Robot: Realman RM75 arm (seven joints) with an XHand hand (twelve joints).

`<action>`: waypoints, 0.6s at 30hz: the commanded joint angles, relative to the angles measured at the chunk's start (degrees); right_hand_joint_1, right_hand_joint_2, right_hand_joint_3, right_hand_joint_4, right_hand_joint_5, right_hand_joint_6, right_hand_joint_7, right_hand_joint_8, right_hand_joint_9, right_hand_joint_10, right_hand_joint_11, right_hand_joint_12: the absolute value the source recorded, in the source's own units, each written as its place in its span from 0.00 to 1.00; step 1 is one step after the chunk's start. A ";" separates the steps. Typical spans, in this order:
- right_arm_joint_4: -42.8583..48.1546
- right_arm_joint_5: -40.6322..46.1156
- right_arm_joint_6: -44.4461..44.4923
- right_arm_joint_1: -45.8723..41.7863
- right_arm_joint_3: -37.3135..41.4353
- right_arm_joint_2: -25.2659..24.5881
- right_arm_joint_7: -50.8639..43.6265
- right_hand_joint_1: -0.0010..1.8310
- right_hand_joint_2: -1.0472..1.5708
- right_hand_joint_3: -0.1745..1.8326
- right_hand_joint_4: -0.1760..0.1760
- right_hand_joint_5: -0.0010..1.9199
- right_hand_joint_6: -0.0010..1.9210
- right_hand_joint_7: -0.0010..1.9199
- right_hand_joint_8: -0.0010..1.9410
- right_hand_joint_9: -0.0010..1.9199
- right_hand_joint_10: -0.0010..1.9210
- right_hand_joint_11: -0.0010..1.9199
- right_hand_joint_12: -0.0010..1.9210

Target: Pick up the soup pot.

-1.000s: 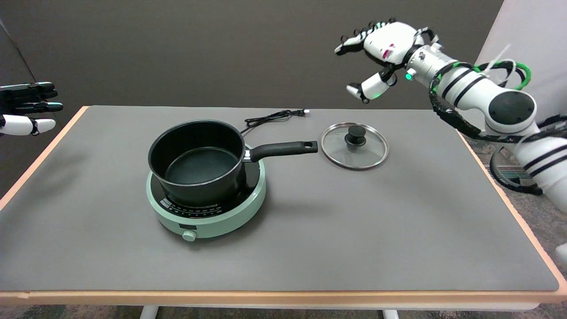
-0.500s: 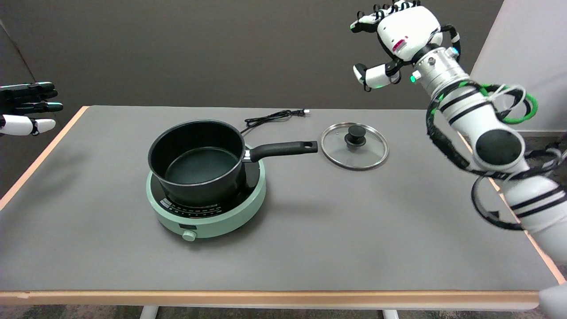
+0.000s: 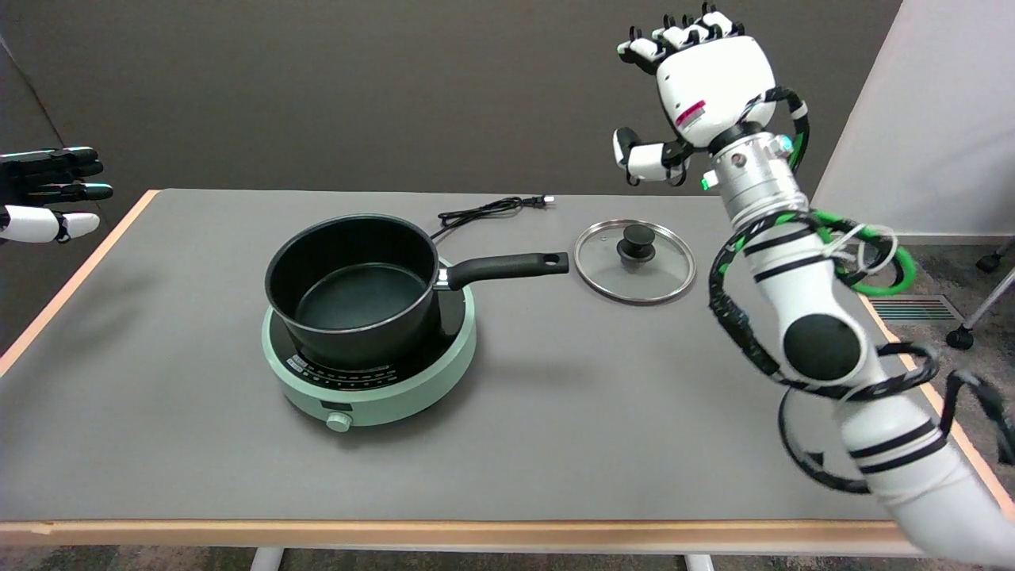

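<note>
The table (image 3: 555, 444) carried everything, its grey top reaching from the near edge to the dark wall. Left of centre sat the green cooker (image 3: 373, 381), and on it stood the soup pot (image 3: 353, 289), upright, open and empty. Its lid (image 3: 634, 262) lay flat on the table to the right, just beyond the end of the pot's handle (image 3: 507, 267) and apart from it. That handle ran nearly level from the pot wall out to the right, so its long axis pointed toward the working arm's side. The right hand (image 3: 698, 87) hung high in the air, above and a little behind the lid, well apart from the handle, which lay down and to the left of it. The hand held nothing; its fingers looked loosely curled and parted, thumb set off below, though the palm faced away and the curl was hard to judge. The reach would likely need a descent leftward over the lid.
</note>
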 commanded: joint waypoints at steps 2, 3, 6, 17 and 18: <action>3.96 -17.66 -8.79 -6.76 -2.88 -14.82 -0.18 0.38 0.60 0.56 1.00 0.24 0.11 0.27 0.10 0.29 0.15 0.20 0.32; 4.12 -18.21 -9.98 -7.16 -3.52 -15.21 -0.19 0.38 0.60 0.57 1.00 0.24 0.11 0.27 0.10 0.28 0.15 0.20 0.31; 4.44 -18.92 -12.28 -7.71 -6.01 -15.46 -2.07 0.38 0.60 0.57 1.00 0.24 0.11 0.26 0.10 0.28 0.15 0.20 0.31; 4.43 -18.76 -13.88 -8.67 -12.23 -18.09 -13.94 0.38 0.60 0.57 1.00 0.23 0.11 0.25 0.10 0.27 0.14 0.19 0.31; 4.44 -18.60 -14.20 -8.75 -12.62 -18.17 -14.26 0.38 0.60 0.57 1.00 0.23 0.11 0.25 0.10 0.27 0.14 0.19 0.31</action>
